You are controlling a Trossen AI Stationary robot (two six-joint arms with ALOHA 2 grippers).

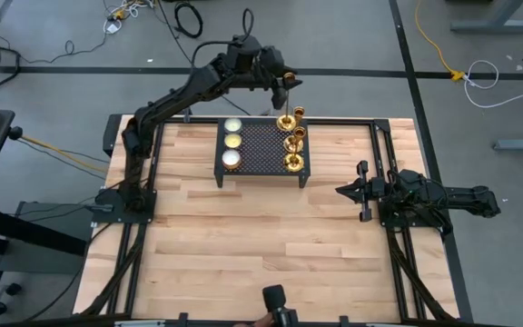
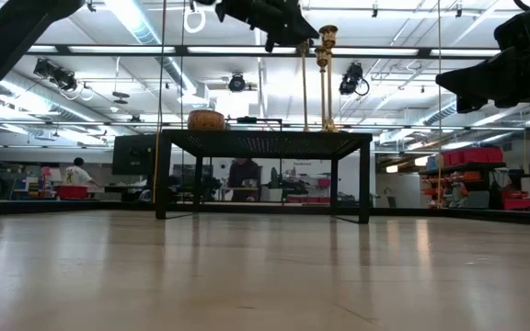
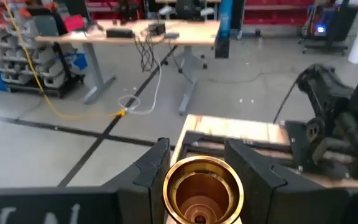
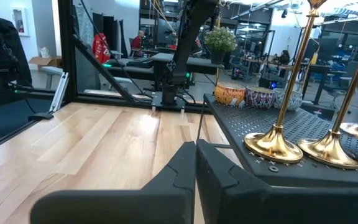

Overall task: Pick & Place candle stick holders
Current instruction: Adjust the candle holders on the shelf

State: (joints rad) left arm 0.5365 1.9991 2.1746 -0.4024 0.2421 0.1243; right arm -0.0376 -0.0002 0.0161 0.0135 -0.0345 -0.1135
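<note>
Three gold candle stick holders stand along the right side of a black mesh rack (image 1: pixel 261 150) at the table's far middle. My left gripper (image 1: pixel 282 92) reaches in over the far edge and is shut on the one farthest back (image 1: pixel 286 119). The other two (image 1: pixel 296 138) (image 1: pixel 293 162) stand on their round bases on the rack top, untouched. In the low view the stems (image 2: pixel 325 87) rise well above the rack. My right gripper (image 1: pixel 348 191) waits shut over the table's right side, with nothing in it. My left gripper pinches the small cup at the top of the candle stick holder (image 3: pixel 174 186) between its two fingers (image 3: pixel 151 171), one on each side of the cup. The fingers come almost level from the table's far left. The holder stands upright below them. Whether its base rests on the rack I cannot tell.
Three round tins (image 1: pixel 232 142) sit in a row on the rack's left side. Bare wooden table (image 1: pixel 261 245) stretches from the rack to the near edge. A dark object (image 1: pixel 275 300) stands at the near edge's middle. A black frame rail (image 1: pixel 384 145) runs along the right.
</note>
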